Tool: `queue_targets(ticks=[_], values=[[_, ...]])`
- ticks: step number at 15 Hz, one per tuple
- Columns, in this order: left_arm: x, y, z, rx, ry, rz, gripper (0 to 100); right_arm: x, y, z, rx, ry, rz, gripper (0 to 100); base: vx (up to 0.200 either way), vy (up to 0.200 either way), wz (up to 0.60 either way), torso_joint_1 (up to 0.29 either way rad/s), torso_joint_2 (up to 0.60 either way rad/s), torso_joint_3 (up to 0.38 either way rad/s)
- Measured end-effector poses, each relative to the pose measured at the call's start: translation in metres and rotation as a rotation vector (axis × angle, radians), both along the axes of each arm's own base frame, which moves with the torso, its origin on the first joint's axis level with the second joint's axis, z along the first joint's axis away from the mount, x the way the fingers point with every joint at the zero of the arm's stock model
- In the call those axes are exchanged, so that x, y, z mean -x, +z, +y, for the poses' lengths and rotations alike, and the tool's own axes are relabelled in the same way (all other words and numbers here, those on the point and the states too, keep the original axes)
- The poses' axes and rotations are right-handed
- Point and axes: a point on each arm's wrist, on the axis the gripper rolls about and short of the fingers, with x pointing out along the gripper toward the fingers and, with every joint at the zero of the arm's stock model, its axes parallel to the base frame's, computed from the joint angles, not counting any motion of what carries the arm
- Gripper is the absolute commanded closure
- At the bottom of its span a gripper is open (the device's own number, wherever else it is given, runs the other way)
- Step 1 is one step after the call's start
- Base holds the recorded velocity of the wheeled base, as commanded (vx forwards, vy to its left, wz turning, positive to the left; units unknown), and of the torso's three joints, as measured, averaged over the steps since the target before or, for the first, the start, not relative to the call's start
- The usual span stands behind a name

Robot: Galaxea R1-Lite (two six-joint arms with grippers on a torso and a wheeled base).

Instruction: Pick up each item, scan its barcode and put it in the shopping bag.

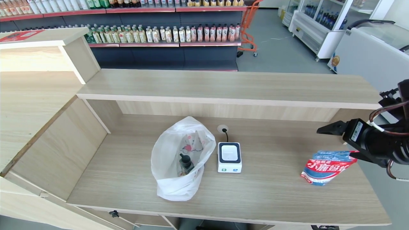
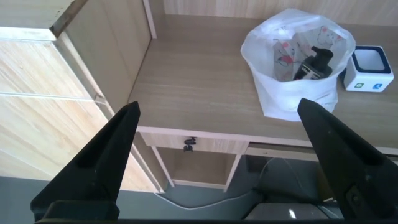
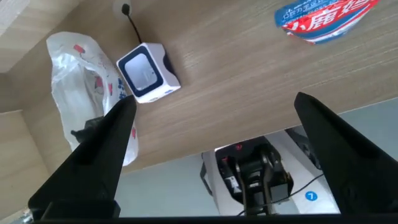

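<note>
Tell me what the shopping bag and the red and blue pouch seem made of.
The shopping bag looks like thin white plastic film, semi-translucent: it crinkles and its contents show through. The pouch is probably glossy printed plastic laminate, soft and creased.

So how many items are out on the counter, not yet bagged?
1: the red and blue pouch lies on the counter to the right of the scanner. The shopping bag already holds a dark pump bottle and a patterned pack; more could be hidden inside.
</note>
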Motion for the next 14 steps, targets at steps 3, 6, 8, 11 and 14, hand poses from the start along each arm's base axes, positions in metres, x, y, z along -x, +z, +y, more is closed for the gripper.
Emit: queue_targets(ticks=[3,6,8,11,14], values=[[0.000,0.000,0.000,0.000,0.001,0.000,0,0.002,-0.001,-0.001,-0.035,-0.032,0.015,0,-0.067,-0.200,0.00,-0.004,0.00,0.001],[0.000,0.000,0.000,0.000,0.000,0.000,0,-0.004,0.000,-0.005,-0.095,-0.101,0.018,0,-0.067,-0.067,0.00,0.001,0.00,-0.001],[0.000,0.000,0.000,0.000,0.000,0.000,0,-0.015,-0.002,-0.016,-0.125,-0.187,0.044,0,0.000,0.000,0.00,0.000,0.00,0.000],[0.000,0.000,0.000,0.000,0.000,0.000,0,-0.037,-0.014,-0.027,-0.151,-0.339,0.114,0,0.000,0.000,0.00,0.000,0.00,0.000],[0.000,0.000,0.000,0.000,0.000,0.000,0,-0.063,-0.034,-0.031,-0.175,-0.441,0.187,0,0.000,0.000,0.00,0.000,0.00,0.000]])
